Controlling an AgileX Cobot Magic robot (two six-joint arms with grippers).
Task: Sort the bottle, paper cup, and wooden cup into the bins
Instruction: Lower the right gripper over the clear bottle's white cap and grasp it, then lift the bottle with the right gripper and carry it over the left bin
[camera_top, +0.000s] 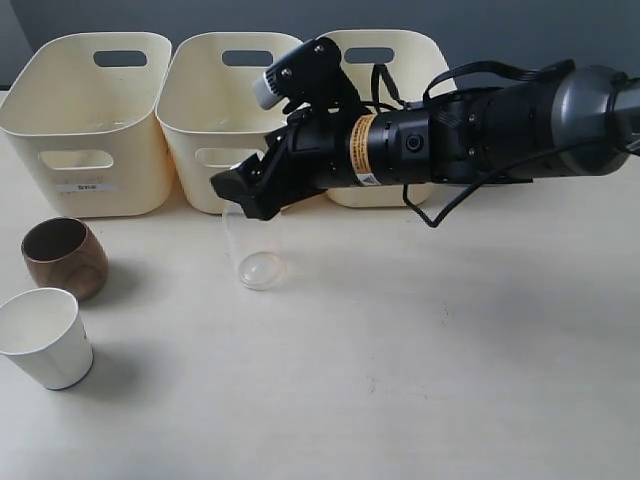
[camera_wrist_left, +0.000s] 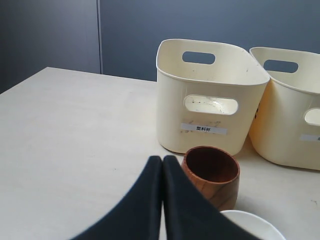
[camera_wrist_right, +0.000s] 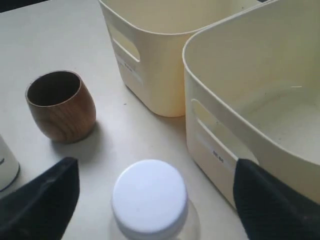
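The clear bottle (camera_top: 255, 250) stands upright in front of the middle bin (camera_top: 222, 110); its white cap (camera_wrist_right: 149, 196) shows in the right wrist view. My right gripper (camera_top: 245, 198) hangs over the bottle's top, open, with one finger (camera_wrist_right: 45, 200) on each side of the cap and not touching it. Left of the bottle sits the wooden cup (camera_top: 65, 257), with the paper cup (camera_top: 42, 337) nearer the front edge. My left gripper (camera_wrist_left: 162, 161) is shut on nothing, well above the table beside the wooden cup (camera_wrist_left: 212, 175). It is out of the exterior view.
Three cream bins line the back: left (camera_top: 90, 120), middle, and right (camera_top: 400, 60), the last partly behind my right arm (camera_top: 480, 130). The arm stretches from the right edge across the middle. Bare tabletop (camera_top: 420, 350) lies in front and to the right.
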